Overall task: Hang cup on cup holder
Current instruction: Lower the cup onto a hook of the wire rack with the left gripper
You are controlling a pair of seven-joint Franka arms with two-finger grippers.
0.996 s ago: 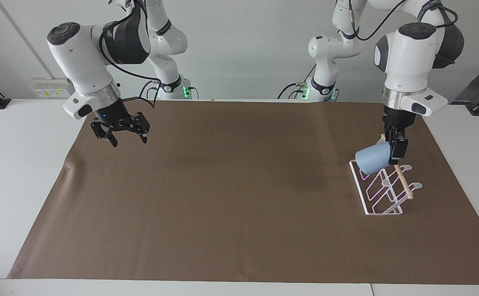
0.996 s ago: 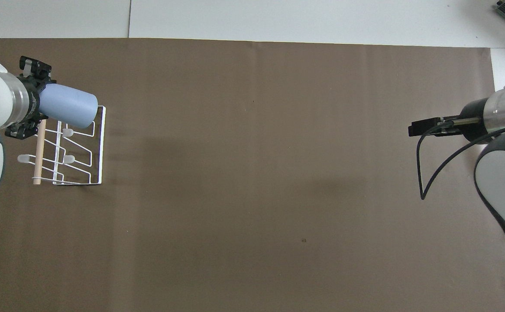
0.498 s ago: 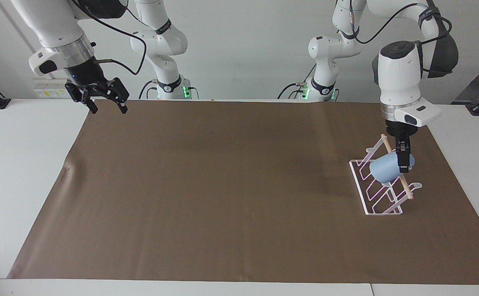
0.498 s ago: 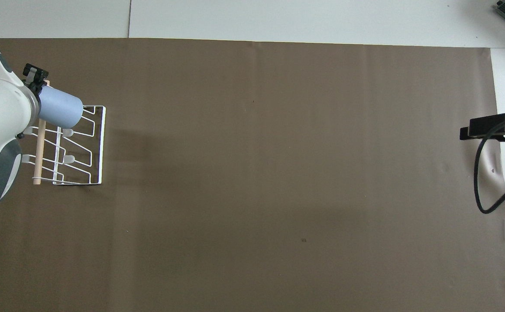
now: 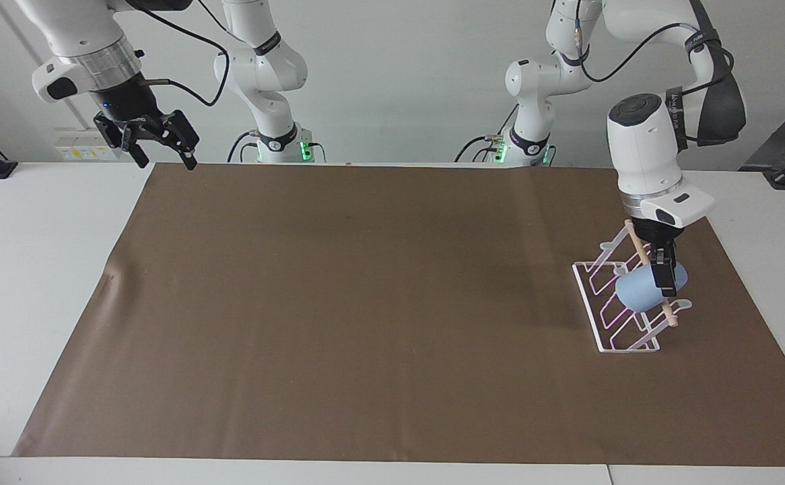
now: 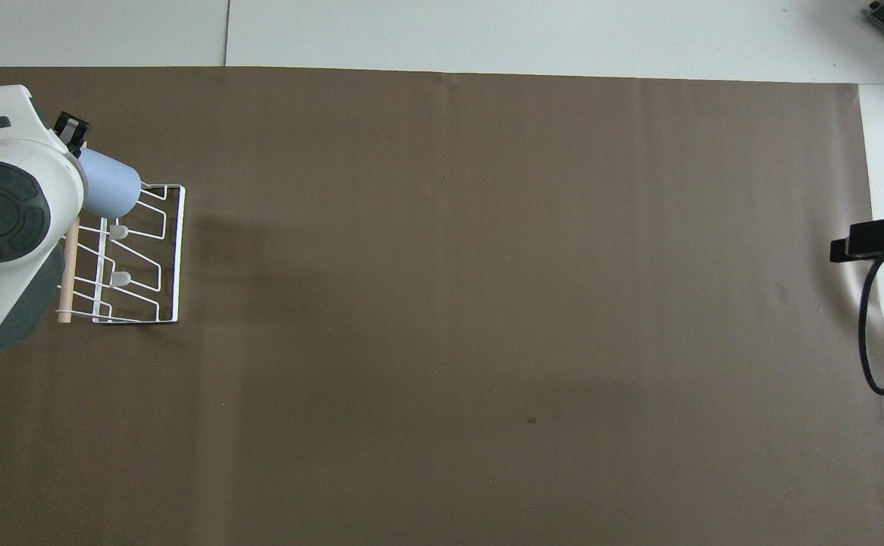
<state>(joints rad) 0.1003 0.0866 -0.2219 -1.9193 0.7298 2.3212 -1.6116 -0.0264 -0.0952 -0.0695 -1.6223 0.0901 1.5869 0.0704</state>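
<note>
A brown mat (image 5: 365,303) covers the white table (image 5: 42,269); left end effector (image 5: 665,286) grips the cup (image 5: 641,291), right end effector (image 5: 160,151) released.

The left arm reaches out from its base and bends down at the elbow, its wrist pointing down at a slant over the left arm's end of the surface. The left end effector (image 5: 663,277) hangs low there, fingers clamped tight on a grip. The right arm is raised high and waits, its wrist tilted downward and inward above the right arm's end of the surface. The right end effector (image 5: 161,149) hangs in the air with its fingers spread wide apart, holding nothing.
</note>
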